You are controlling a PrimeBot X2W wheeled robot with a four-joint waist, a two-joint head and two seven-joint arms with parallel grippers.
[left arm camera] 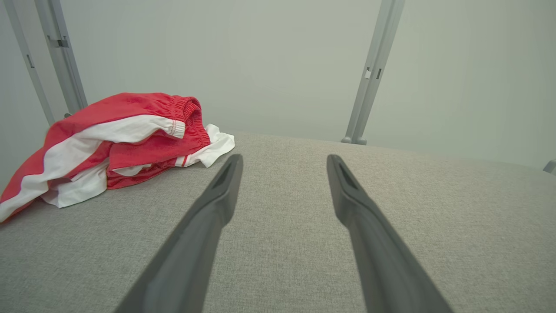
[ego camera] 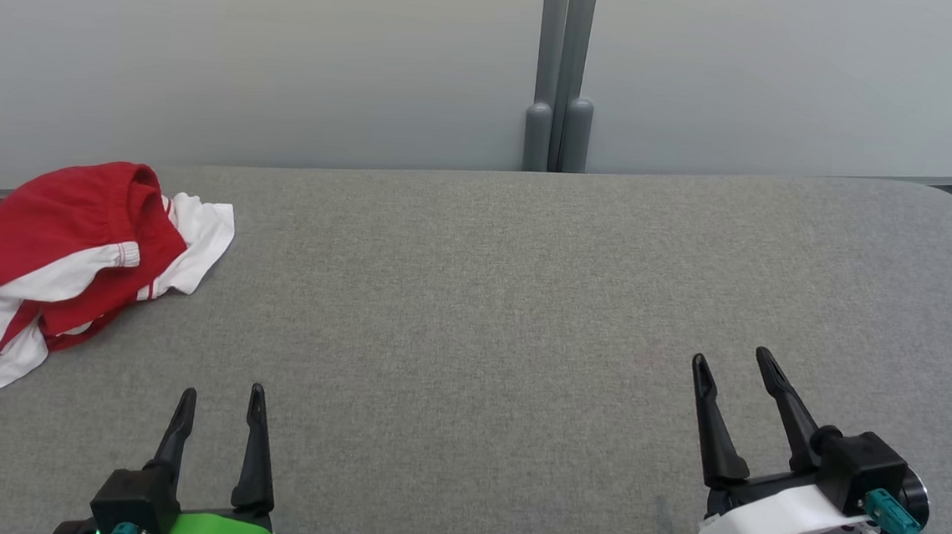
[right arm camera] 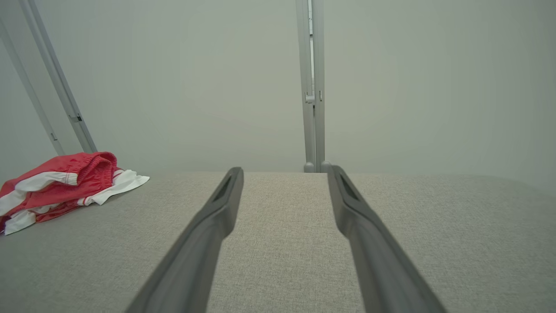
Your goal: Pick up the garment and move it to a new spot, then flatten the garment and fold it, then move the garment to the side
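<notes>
- Red-and-white garment [ego camera: 60,221]: crumpled heap at far-left edge of grey surface [ego camera: 482,301].
- Both released and empty: left jaws clear of garment, right jaws over surface's right side.

1. Surface [ego camera: 524,304]: grey woven fabric covering, filling the lower two thirds of the head view, with a rounded corner at upper right.
2. Wall panels [ego camera: 248,50]: pale, matt grey-green, across the top of the frame.
3. Twin posts [ego camera: 563,72]: grey metal, upright, top centre, between the panels.
4. Light: soft, even.
</notes>
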